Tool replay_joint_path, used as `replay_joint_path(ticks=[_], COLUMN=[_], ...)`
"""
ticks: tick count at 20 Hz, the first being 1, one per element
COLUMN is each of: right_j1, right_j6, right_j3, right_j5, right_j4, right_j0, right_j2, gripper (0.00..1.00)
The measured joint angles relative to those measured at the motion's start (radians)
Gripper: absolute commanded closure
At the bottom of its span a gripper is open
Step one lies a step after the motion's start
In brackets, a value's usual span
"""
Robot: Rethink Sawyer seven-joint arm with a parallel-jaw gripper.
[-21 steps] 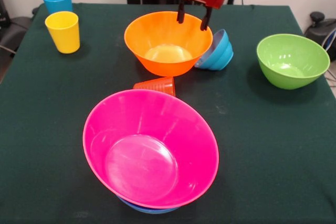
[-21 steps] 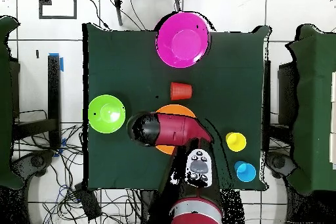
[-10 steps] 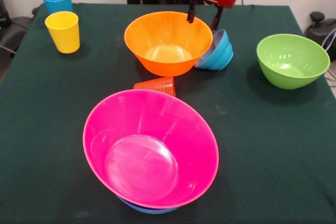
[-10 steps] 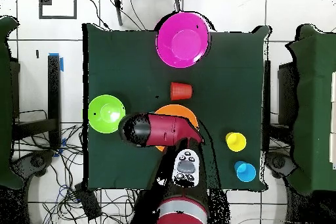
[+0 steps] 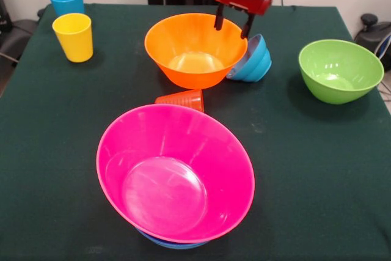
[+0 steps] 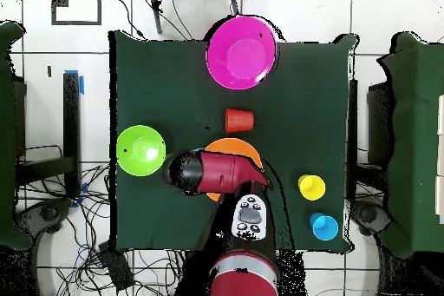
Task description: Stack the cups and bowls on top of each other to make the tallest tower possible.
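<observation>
At the lower centre of the front view the tower (image 5: 175, 175) sits on the green surface (image 5: 305, 169), its pink bowl over a blue rim. Behind lies the tipped ribbed cup (image 5: 181, 99), then the orange bowl (image 5: 195, 49). At top centre the gripper (image 5: 231, 23) hangs over that bowl's far rim, jaws parted and empty.

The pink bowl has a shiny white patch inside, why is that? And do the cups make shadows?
Front view: the pink bowl is glossy, so its bottom catches a pale glare from light overhead; the orange bowl and green bowl shine the same way. The yellow cup throws only a faint, soft shadow on the dark cloth. Overhead view: the pink bowl looks flat, with hardly any glare.
</observation>
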Motion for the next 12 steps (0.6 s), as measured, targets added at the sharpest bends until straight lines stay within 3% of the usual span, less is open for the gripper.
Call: replay_joint_path(ticks=[12], right_j1=[0.044], right_j6=[0.000], right_j3=[0.000], right_j5=[-0.038], right_j4=[0.000], right_j0=[-0.035], right_j2=[-0.003], gripper=[0.00])
